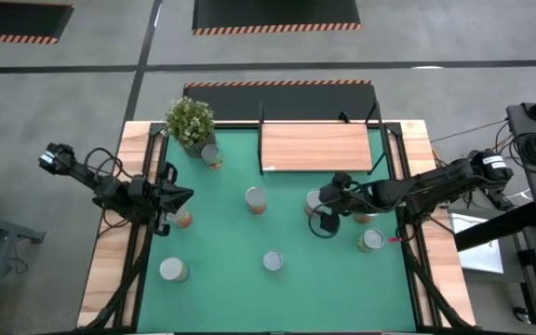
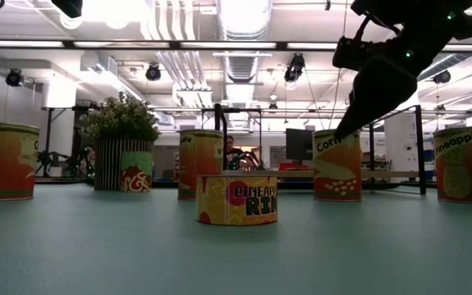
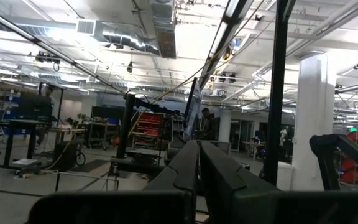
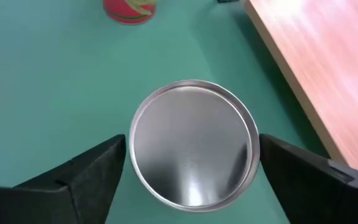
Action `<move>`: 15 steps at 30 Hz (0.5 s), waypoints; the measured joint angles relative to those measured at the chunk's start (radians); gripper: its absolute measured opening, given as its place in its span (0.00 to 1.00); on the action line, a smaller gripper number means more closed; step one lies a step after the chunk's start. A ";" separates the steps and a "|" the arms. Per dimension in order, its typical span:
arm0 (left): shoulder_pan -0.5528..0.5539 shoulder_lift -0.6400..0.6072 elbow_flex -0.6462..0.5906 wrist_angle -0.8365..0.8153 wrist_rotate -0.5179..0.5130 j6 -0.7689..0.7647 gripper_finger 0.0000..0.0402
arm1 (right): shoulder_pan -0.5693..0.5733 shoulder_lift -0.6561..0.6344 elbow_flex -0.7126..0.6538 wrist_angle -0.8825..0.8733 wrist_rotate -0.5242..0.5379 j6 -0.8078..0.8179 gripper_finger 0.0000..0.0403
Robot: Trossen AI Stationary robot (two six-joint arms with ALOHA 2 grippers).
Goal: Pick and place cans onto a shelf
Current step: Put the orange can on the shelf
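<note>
The small silver-topped tin can (image 4: 193, 144) stands on the green mat (image 1: 287, 270) just before the flat light-wood shelf (image 1: 316, 147), the right gripper (image 4: 191, 168) poised over it with jaws spread either side (nothing pinched yet). The shelf is bare; eight cans wait on the desk. The left gripper (image 1: 182, 196), jaws pressed together, idles at the mat's left edge.

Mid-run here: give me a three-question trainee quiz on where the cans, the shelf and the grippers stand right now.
1. True or false: the shelf already holds a can.
2. Which gripper is over a can? A) left B) right
3. Fill in: the right gripper has its fingers ____ on either side of the can's top.

Key: 1 false. 2 B; the left gripper waits shut at the mat's left edge. 3 open.
</note>
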 joint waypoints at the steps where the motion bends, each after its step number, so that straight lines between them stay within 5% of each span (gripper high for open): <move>1: 0.000 0.000 0.000 0.000 0.000 0.000 0.00 | -0.001 0.003 0.000 -0.001 -0.003 0.009 0.83; 7: 0.000 0.000 0.000 0.004 0.000 -0.001 0.00 | -0.001 0.010 0.001 0.004 -0.014 0.024 0.72; 15: 0.000 0.001 0.000 0.003 0.001 -0.044 0.00 | -0.001 -0.016 0.033 -0.012 -0.035 0.026 0.75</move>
